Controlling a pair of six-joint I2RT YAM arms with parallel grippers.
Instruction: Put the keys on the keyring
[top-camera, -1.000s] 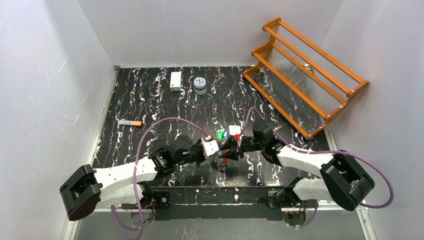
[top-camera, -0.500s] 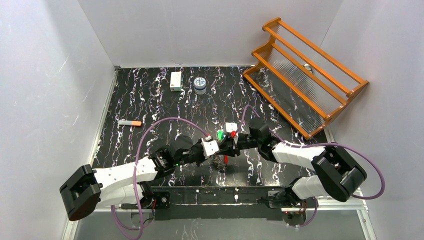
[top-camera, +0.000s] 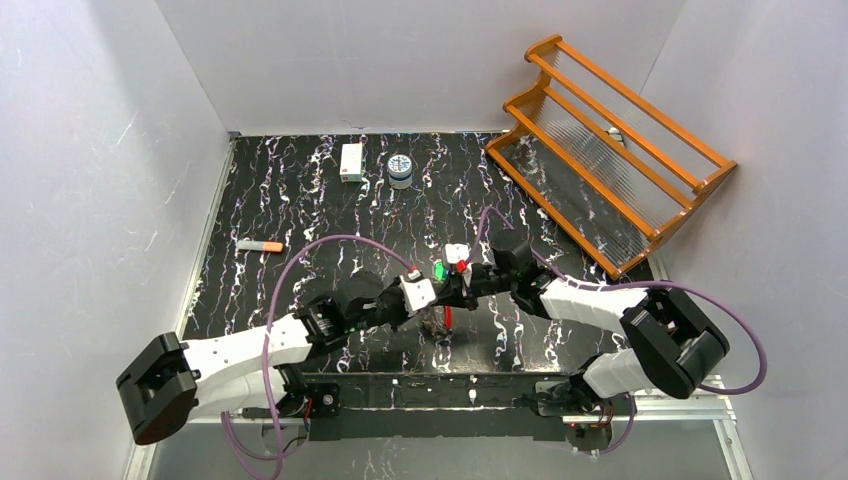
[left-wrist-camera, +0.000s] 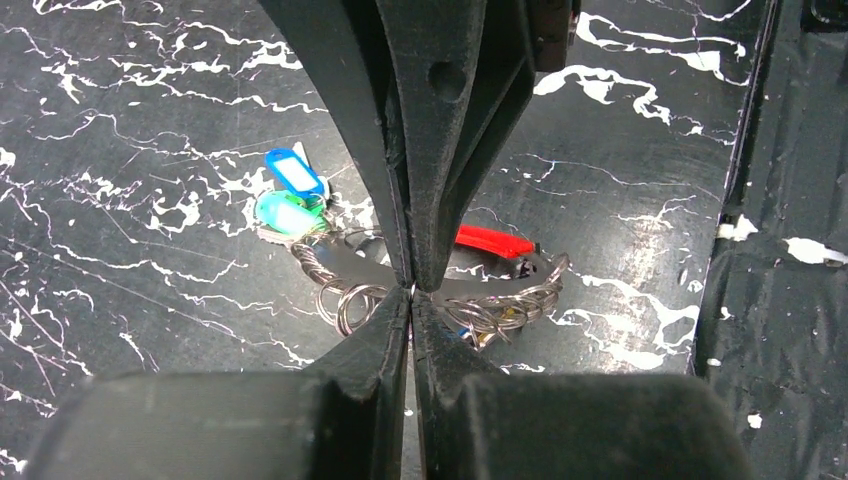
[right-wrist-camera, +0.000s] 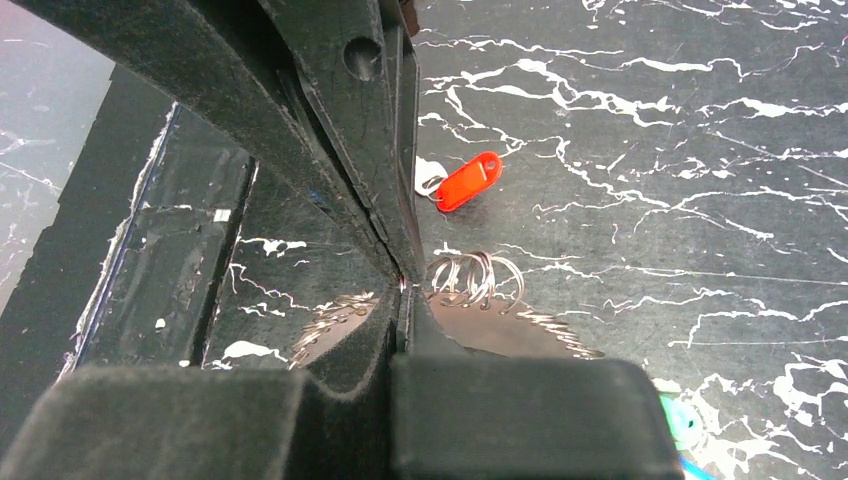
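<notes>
The keyring (left-wrist-camera: 345, 300), a silver loop strung with small rings and metal, hangs just under both sets of fingertips; in the right wrist view its rings (right-wrist-camera: 470, 275) sit beside the tips. Red (left-wrist-camera: 495, 241), blue (left-wrist-camera: 295, 172) and green (left-wrist-camera: 285, 213) capped keys sit around it, the red one (right-wrist-camera: 467, 181) also showing in the right wrist view. My left gripper (left-wrist-camera: 412, 292) and right gripper (right-wrist-camera: 403, 285) meet tip to tip, each shut on the thin ring wire. From above, left gripper (top-camera: 445, 296) and right gripper (top-camera: 462, 288) touch over the bunch (top-camera: 437, 322).
An orange wooden rack (top-camera: 610, 150) leans at the back right. A white box (top-camera: 351, 161) and a small round tin (top-camera: 400, 168) stand at the back. An orange-tipped marker (top-camera: 260, 245) lies at the left. Purple cables loop over both arms.
My right gripper has slid left to the left gripper's tips and closed there. The left arm and the bunch have hardly moved.
</notes>
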